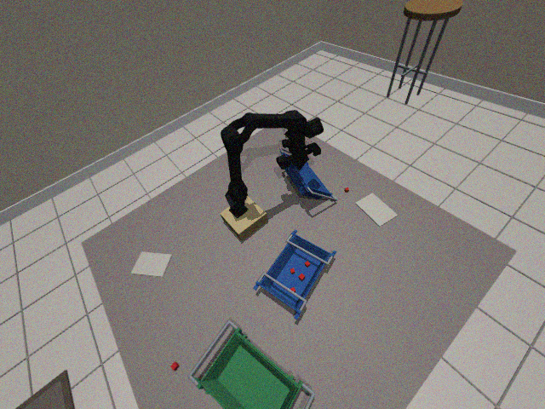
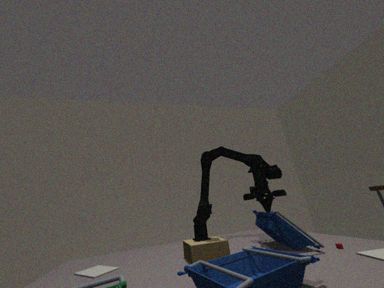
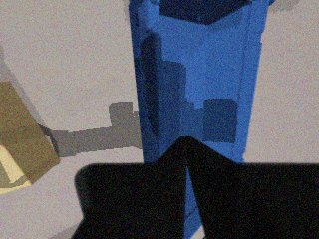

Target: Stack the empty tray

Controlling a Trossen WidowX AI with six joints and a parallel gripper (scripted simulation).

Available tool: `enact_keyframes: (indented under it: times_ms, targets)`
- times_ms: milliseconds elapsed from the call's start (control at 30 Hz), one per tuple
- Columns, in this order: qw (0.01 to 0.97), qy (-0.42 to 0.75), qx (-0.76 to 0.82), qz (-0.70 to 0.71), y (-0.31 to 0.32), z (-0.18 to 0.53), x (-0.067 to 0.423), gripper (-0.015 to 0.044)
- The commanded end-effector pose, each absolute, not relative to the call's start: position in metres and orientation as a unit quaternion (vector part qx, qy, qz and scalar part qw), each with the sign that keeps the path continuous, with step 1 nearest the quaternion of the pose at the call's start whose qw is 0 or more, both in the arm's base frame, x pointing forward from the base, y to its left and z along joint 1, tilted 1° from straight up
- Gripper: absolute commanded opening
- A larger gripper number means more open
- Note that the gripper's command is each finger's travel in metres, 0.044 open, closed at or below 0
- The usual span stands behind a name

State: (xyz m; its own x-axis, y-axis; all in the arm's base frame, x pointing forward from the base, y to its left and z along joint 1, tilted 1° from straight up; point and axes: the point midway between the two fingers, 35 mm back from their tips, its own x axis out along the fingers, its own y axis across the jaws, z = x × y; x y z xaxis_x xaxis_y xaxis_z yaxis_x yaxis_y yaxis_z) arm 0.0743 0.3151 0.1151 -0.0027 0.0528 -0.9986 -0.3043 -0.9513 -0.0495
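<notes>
The loaded blue tray (image 1: pixel 278 260) (image 2: pixel 279 275) stands upright with several red blocks (image 1: pixel 301 276) inside. Its far bar (image 1: pixel 309 251) (image 2: pixel 272 253) and near bar (image 1: pixel 283 288) (image 2: pixel 220 269) both lie across its top. The empty blue tray (image 1: pixel 303 178) (image 2: pixel 279 230) (image 3: pixel 214 65) is steeply tilted, with its lower end near the table and its other end raised. What props it up is hidden. My gripper (image 1: pixel 301 167) (image 2: pixel 268 211) (image 3: pixel 184 141) is shut with nothing between the fingertips. It points down at the raised end of the empty tray; whether it touches is unclear.
A green tray (image 1: pixel 246 383) (image 2: pixel 122 283) with grey bars stands at the front. The arm's base is on a tan block (image 1: pixel 243 227) (image 2: pixel 206 251). White sheets (image 1: pixel 152 264) (image 1: pixel 376 209) and loose red blocks (image 1: pixel 346 189) (image 1: pixel 174 365) lie around. A stool (image 1: pixel 433 8) stands behind.
</notes>
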Motion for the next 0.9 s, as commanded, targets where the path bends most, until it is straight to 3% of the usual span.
enact_keyframes:
  times_ms: [0,233,500,867]
  targets:
    - [0.127,0.094,-0.694,0.702,0.307,0.113,0.072,0.0]
    - [0.127,0.094,-0.694,0.702,0.297,0.114,0.068,0.0]
    - [0.127,0.094,-0.694,0.702,0.301,0.163,0.071,0.0]
    - [0.129,0.09,-0.695,0.702,0.302,0.153,0.071,0.0]
